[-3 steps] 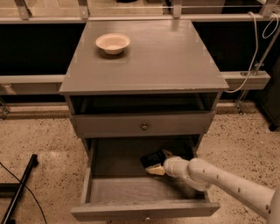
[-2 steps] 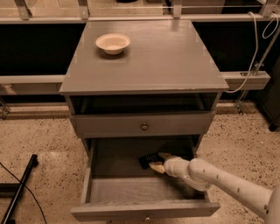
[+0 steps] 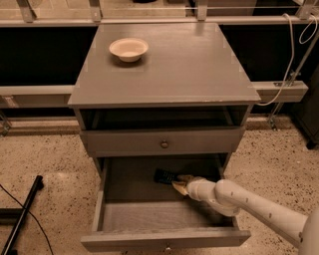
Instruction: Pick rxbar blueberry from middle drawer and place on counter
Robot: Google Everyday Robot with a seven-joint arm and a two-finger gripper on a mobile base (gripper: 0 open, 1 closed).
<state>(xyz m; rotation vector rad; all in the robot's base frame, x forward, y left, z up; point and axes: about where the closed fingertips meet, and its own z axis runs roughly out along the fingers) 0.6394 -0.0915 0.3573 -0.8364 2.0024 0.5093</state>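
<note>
High frontal view, jaws inside drawer (image 3: 149,215)

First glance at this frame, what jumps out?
A pale arm reaches from the lower right into the pulled-out middle drawer. Its gripper is right at the dark rxbar blueberry near the drawer's back. Above, a cream bowl sits on the counter toward its far left corner.

Speckled beige floor (image 3: 45,159); pale ledge (image 3: 50,23), metal posts (image 3: 95,10); white cable (image 3: 290,40) at right.
</note>
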